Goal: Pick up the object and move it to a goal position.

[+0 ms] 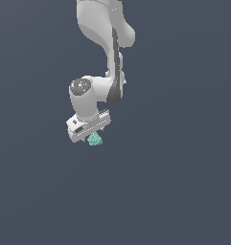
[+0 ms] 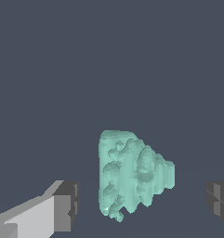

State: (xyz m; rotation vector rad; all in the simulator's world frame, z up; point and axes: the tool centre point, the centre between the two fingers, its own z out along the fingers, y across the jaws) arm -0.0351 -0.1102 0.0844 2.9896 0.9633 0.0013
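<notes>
The object is a small teal-green lumpy clump (image 1: 94, 139), seen in the exterior view just below the white gripper head (image 1: 87, 126), partly covered by it. In the wrist view the clump (image 2: 132, 174) lies between my two dark fingertips, one finger (image 2: 66, 205) on one side and the other finger (image 2: 219, 201) on the far side, with clear gaps on both sides. My gripper (image 2: 142, 203) is open and touches nothing. The fingers are partly visible in the exterior view.
The white arm (image 1: 109, 52) reaches down from the top of the exterior view. The ground is a plain dark blue-grey surface (image 1: 184, 182) with no other objects or goal marker in view.
</notes>
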